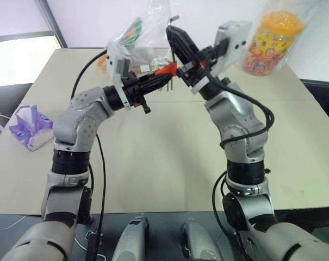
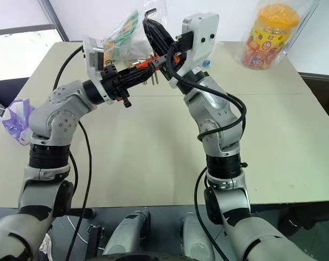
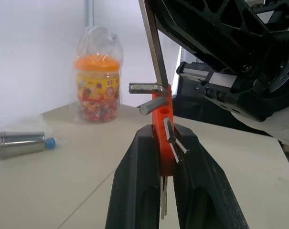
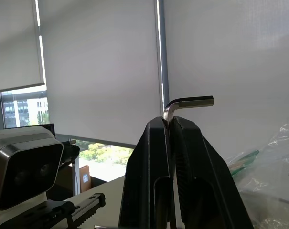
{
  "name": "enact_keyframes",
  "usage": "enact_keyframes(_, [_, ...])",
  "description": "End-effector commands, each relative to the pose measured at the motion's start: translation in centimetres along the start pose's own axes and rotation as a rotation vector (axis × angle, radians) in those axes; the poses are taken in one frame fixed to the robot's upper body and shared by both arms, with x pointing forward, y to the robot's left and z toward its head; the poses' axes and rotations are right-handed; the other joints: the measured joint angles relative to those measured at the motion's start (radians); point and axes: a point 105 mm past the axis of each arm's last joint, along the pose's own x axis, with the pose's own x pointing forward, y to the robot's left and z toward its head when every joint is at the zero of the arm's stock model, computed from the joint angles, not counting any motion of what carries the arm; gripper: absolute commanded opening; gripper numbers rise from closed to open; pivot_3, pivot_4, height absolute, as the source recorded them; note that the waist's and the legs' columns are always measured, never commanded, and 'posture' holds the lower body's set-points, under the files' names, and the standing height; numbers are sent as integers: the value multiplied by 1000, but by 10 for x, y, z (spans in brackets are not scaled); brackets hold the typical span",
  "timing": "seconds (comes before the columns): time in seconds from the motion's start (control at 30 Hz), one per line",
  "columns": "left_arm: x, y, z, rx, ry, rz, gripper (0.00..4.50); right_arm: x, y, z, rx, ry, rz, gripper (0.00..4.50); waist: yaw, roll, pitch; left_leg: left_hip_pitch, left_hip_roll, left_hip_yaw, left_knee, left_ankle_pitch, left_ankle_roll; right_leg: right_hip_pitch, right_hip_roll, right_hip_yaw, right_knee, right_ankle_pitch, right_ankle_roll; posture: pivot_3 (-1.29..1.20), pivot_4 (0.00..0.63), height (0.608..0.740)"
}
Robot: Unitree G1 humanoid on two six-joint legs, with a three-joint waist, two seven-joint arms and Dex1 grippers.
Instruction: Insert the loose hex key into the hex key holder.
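Left wrist view: left gripper (image 3: 165,143) clamps the red-orange plastic hex key holder (image 3: 162,119), arm raised over the table. Right gripper (image 4: 169,125), tilted upward, pinches the thin grey L-shaped metal hex key (image 4: 187,103).

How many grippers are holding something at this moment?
2. The left gripper clamps the hex key holder above the table; the right gripper pinches the loose hex key beside it.

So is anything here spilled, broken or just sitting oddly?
Nothing looks spilled or broken. The one oddity: a steel cup lies on its side on the table instead of standing. The hex key holder and the loose hex key are each held in a gripper above the table.
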Motion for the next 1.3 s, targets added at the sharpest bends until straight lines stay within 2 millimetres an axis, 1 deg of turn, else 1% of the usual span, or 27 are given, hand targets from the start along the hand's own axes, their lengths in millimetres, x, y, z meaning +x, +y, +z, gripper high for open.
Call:
enact_keyframes(0.03, [0,-3,18,41,-50,-10,0,1,4,10,-16,-46,11,10,0,0,0,0,0,0,0,0,0,0,0,0,0,0,0,0,150,740])
enact_keyframes(0.53, [2,-4,18,39,-46,-18,0,2,-4,12,-44,-69,-29,10,0,0,0,0,0,0,0,0,0,0,0,0,0,0,0,0,150,740])
enact_keyframes(0.83, [2,1,20,33,-56,3,0,1,0,11,-45,-69,-13,10,0,0,0,0,0,0,0,0,0,0,0,0,0,0,0,0,150,740])
enact_keyframes(1.3, [3,4,22,37,-68,15,0,1,5,15,-30,-83,1,10,0,0,0,0,0,0,-1,0,0,0,0,0,0,0,0,0,150,740])
